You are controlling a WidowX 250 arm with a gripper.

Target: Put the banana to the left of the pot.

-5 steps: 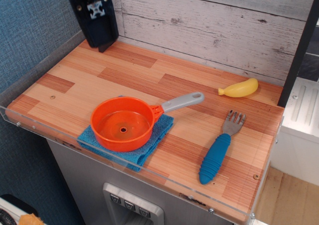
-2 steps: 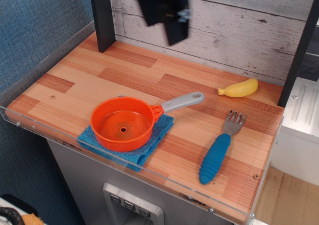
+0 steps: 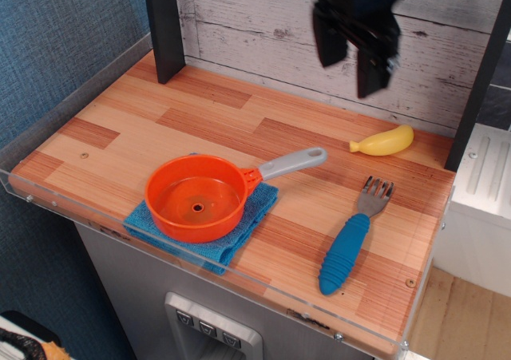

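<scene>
Banana at rear right, gripper above it

Banana [image 3: 384, 141] lies on the wooden table [image 3: 120, 128] near the back wall, well right of the pot [image 3: 197, 197], which sits on a blue cloth [image 3: 239, 228]. Gripper [image 3: 351, 69] hangs in the air above the banana, jaws parted and holding nothing. Fork [image 3: 351, 236] lies in front of the banana.

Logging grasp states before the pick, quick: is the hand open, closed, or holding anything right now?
Hand: open and empty, raised above the tabletop; the banana lies untouched on the wood below it.
</scene>
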